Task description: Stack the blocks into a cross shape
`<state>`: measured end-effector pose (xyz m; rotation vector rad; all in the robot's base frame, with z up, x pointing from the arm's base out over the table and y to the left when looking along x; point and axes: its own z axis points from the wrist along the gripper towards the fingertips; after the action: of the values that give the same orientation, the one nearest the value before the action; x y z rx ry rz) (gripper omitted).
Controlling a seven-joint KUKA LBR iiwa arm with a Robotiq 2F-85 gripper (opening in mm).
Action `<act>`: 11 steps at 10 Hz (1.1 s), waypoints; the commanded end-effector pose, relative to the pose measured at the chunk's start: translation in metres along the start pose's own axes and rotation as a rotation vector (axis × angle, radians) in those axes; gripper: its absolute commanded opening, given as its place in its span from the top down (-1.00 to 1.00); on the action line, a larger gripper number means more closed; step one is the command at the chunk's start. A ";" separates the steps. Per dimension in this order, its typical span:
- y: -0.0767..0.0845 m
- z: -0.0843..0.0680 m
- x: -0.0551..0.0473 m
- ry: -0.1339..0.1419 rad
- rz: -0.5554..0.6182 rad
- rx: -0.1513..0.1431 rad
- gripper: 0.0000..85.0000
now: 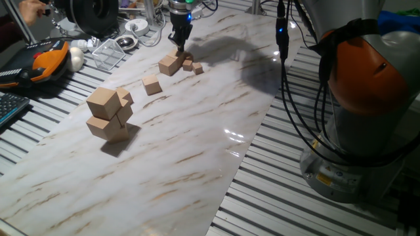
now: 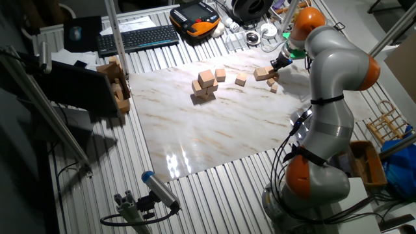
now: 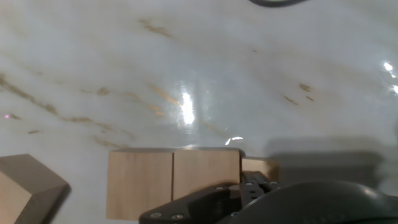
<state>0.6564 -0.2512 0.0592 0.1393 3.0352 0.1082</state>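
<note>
Black two-finger end effector hangs low over the far end of the white marbled worktop, right above a pair of plain light-tan wooden cubes — its fingers are pressed together. In the hand view the two cubes sit side by side, faces touching, making a short bar whose long axis runs left to right across the picture, flat on the worktop. Two tiny tan cubes lie just beside the pair, on the far side from the rest of the pile.

The risk, as I judge it: a descent slightly off centre lands a finger on a top face, or on the seam, and pushes the pair apart or skews the bar. The tiny cubes could also get nudged or pinched along.

A single loose tan cube lies nearer, and further still a tilted stack of bigger tan cubes.
</note>
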 end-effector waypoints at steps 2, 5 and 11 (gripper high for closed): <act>0.001 0.000 0.000 -0.001 0.000 -0.003 1.00; 0.001 0.001 0.000 -0.001 0.001 -0.006 1.00; 0.000 0.001 0.001 -0.007 -0.003 -0.005 1.00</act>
<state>0.6554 -0.2514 0.0582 0.1351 3.0271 0.1145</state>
